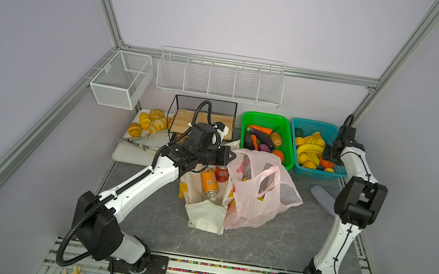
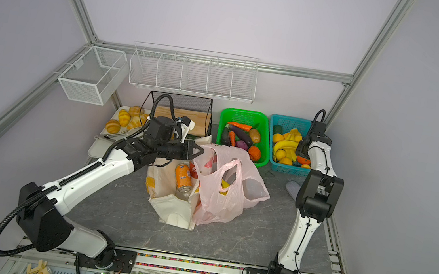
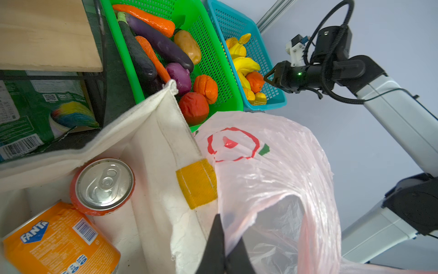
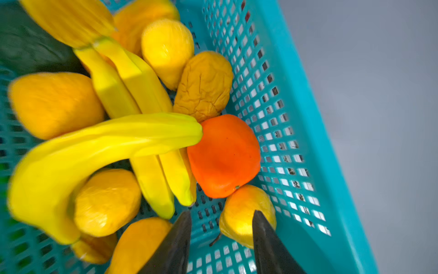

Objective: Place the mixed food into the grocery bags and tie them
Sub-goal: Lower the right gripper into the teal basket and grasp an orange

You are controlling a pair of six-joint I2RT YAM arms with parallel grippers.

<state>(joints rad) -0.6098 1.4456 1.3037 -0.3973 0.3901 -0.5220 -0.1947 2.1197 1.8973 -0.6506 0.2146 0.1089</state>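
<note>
While the left gripper (image 1: 231,157) pinches the pink bag (image 1: 259,200) by its rim, apparently to hold it open, the right gripper (image 4: 222,214), jaws spread, hangs over a yellow fruit (image 4: 241,206) in the blue basket (image 4: 296,132).

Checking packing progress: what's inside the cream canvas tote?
An orange soda can and a red cola can. Whatever lies beneath them in the tote is covered.
</note>
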